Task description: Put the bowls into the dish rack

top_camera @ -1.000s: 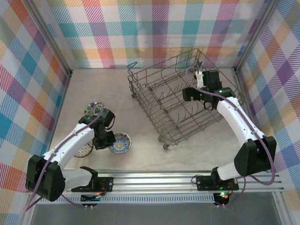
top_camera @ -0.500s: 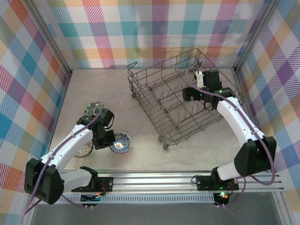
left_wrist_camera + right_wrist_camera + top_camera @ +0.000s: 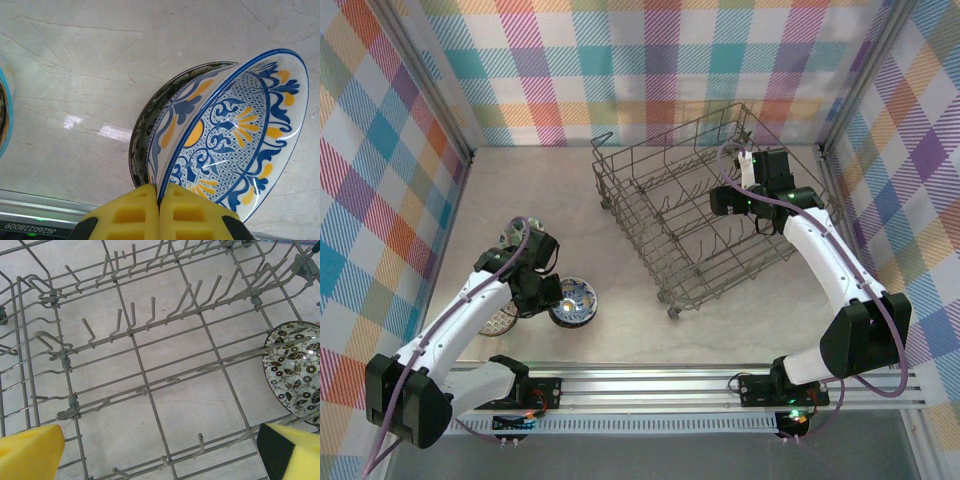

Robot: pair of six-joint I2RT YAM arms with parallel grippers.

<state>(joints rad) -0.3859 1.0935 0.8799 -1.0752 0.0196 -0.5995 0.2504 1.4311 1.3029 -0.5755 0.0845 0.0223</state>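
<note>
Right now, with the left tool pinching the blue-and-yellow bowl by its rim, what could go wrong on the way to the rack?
1. The left tool holds the blue-and-yellow bowl by a thin rim pinch, tilted; it may swivel or slip.
2. The dark green bowl sits right beneath; a drop could chip both.
3. The right tool hangs open over the dish rack near the grey leaf-patterned bowl, possibly crowding placement.

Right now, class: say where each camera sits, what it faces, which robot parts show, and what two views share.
Top external: above, behind the bases, facing down at the table; both arms show.
Left wrist: faces down along the left gripper, shut on the blue-white bowl.
Right wrist: faces down into the dish rack, past the open right gripper.
Shared: top external and right wrist both show the dish rack.
</note>
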